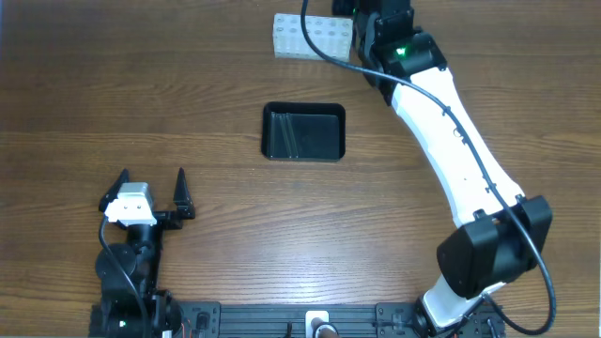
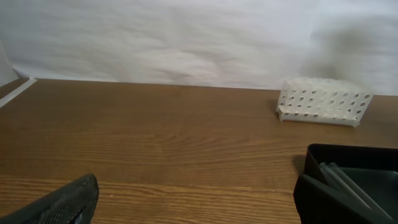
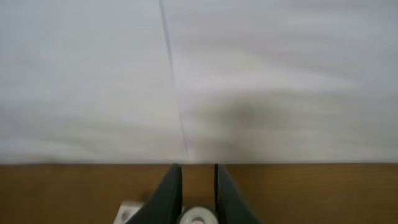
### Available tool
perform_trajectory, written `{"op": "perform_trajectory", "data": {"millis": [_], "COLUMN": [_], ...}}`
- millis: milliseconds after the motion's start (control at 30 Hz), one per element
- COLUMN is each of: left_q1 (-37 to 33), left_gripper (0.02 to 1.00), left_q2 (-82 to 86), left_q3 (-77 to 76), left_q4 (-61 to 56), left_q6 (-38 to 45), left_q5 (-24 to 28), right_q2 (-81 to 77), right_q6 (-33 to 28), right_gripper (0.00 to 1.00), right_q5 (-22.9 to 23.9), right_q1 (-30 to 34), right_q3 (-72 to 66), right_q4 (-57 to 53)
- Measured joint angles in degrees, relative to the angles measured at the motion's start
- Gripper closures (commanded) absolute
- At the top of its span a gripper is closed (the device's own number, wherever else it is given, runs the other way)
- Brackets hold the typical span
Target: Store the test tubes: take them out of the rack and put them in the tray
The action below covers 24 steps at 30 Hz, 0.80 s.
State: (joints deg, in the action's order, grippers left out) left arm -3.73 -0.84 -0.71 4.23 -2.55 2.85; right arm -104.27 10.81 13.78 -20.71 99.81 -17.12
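The right pincer (image 3: 196,167) is closed narrowly on a tube (image 3: 198,217) lifted out of the rack (image 3: 127,213). The tube is judged light, slippery and fragile, so a gentle hold near the top is advised.

The right gripper (image 3: 198,168) points level across the wooden table (image 3: 311,193) toward a plain white wall (image 3: 280,74) that takes up most of the scene. Its two dark fingers (image 3: 168,196) stand close together with only a narrow slot between their tips. In that slot, nearer the wrist, sits the round white rim of a test tube (image 3: 198,218), touching both fingers. Just beside one finger a corner of the white rack (image 3: 127,213) shows on the wood. A thin, slightly slanted line (image 3: 174,81) runs down the wall to the table's far edge, above the fingertips
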Motion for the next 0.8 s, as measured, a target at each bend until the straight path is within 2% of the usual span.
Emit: {"op": "perform_trajectory", "data": {"millis": [100, 200, 300, 433, 800], "left_q1": [0.0, 0.0, 0.0, 0.0, 0.0], "left_gripper": [0.023, 0.018, 0.018, 0.02, 0.018], "left_q2": [0.0, 0.0, 0.0, 0.0, 0.0], "left_q3": [0.0, 0.0, 0.0, 0.0, 0.0], "left_q4": [0.0, 0.0, 0.0, 0.0, 0.0], "left_q6": [0.0, 0.0, 0.0, 0.0, 0.0], "left_q5": [0.0, 0.0, 0.0, 0.0, 0.0], "right_q2": [-0.13, -0.81, -1.81, -4.5, -11.98], "right_q6": [1.25, 1.99, 2.47, 2.54, 2.1], "right_gripper": [0.915, 0.919, 0.921, 0.932, 0.93], "right_q5": [-3.41, -8.87, -14.58, -19.26, -22.25], "right_q1": [-0.55, -0.72, -0.72, -0.85, -2.14], "right_q3": [-0.07, -0.09, -0.76, -2.45, -3.76], "right_q4": [-8.2, -14.25, -17.7, -21.03, -29.27]}}
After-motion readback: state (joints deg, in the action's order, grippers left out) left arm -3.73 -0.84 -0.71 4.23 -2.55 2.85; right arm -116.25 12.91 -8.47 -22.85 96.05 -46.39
